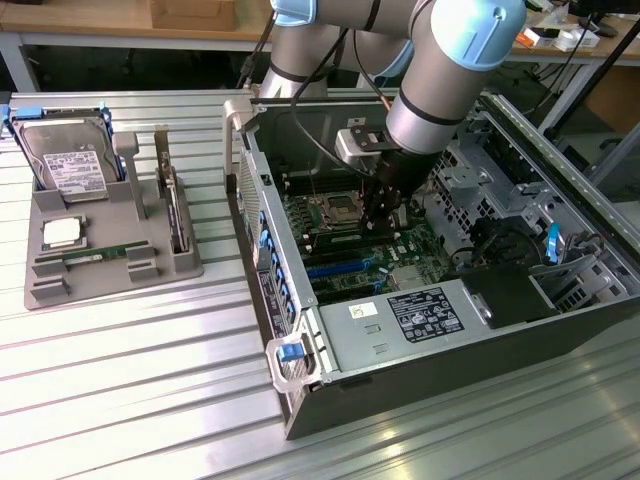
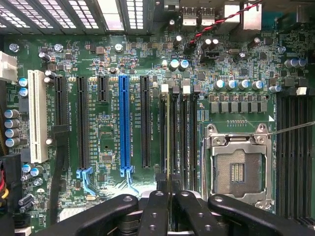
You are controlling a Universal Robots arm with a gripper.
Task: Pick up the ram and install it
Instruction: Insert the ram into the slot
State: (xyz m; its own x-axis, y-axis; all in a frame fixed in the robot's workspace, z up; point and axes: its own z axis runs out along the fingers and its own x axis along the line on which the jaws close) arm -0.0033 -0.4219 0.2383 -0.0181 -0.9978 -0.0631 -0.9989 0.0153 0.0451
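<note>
One ram pinched edge-on by one gripper.

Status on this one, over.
Gripper shut on the ram. Ram edge-on, lined along the memory slots beside the empty CPU socket. No obstruction seen at the slots.

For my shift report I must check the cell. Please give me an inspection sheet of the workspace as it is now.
Surface: ribbed metal table, carrying a grey tray and an open case.
Job's things: ram edge-on in the pincer, over the memory slots; seating cannot be told.
Clutter: drive, chip and another green stick in the tray.
Pincer: shut on the ram.
Cables: red-black wire over the board; black cable by the arm.
Surroundings: benches behind.
</note>
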